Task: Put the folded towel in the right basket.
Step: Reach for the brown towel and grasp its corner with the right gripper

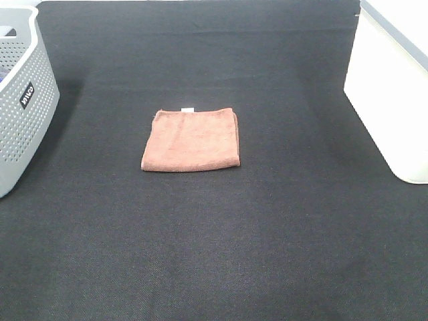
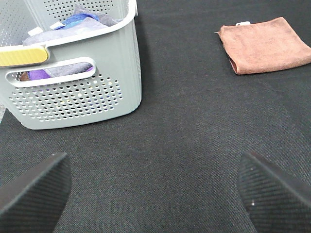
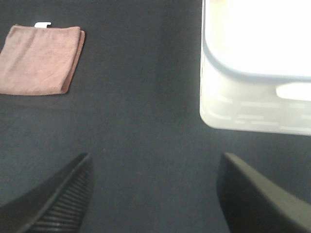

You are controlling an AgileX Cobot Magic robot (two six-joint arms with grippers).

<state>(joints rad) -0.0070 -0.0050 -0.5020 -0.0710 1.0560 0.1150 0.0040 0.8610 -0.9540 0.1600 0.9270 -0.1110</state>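
A folded brown towel (image 1: 192, 140) lies flat on the black table in the exterior high view, with a small white tag at its far edge. It also shows in the left wrist view (image 2: 265, 45) and the right wrist view (image 3: 41, 60). The white right basket (image 1: 394, 80) stands at the right edge, and shows in the right wrist view (image 3: 257, 68). My left gripper (image 2: 155, 194) is open and empty, well short of the towel. My right gripper (image 3: 155, 194) is open and empty, between towel and white basket. Neither arm shows in the exterior high view.
A grey perforated basket (image 1: 20, 93) stands at the left edge; the left wrist view shows its wall (image 2: 82, 92) and cloths of blue, grey and purple (image 2: 80, 19) inside. Black cloth (image 1: 214, 254) covers the table.
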